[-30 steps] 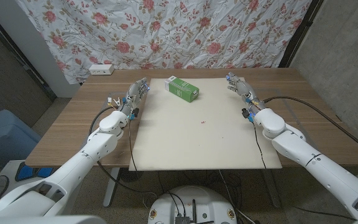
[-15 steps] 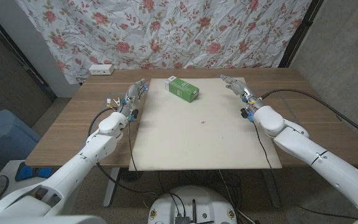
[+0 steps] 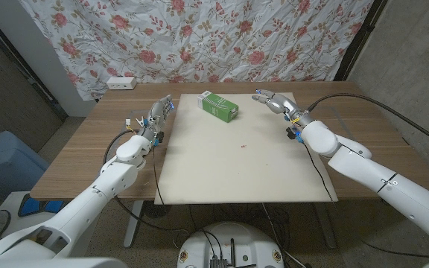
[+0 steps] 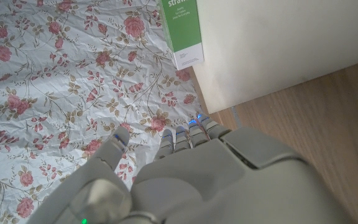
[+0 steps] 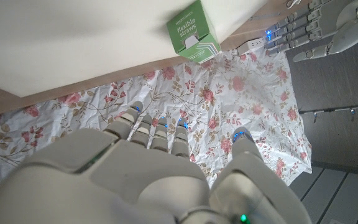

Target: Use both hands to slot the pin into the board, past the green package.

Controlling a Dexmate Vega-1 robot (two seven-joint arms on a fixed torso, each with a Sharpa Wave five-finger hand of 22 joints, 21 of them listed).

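- Board (image 3: pixel 237 152) lies on table (image 3: pixel 88 145), centred.
- Package (image 3: pixel 219 106) sits on board's far edge.
- Pin (image 3: pixel 242 147) on board, near of package.
- Left hand (image 3: pixel 159 114) at board's far-left corner; right hand (image 3: pixel 274 101) right of package.
- Power strip (image 3: pixel 121 83) at table's far-left corner.

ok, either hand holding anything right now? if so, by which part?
Nothing is held. The left hand and the right hand both have fingers apart and nothing in them; the pin lies untouched on the board.

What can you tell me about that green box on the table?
The green box is a small carton, green with one white end and white print; the right wrist view reads "flexible straws". It looks like cardboard, closed, lying on its long side at an angle on the far part of the cream board. Neither hand touches it; the right hand hovers beside it.
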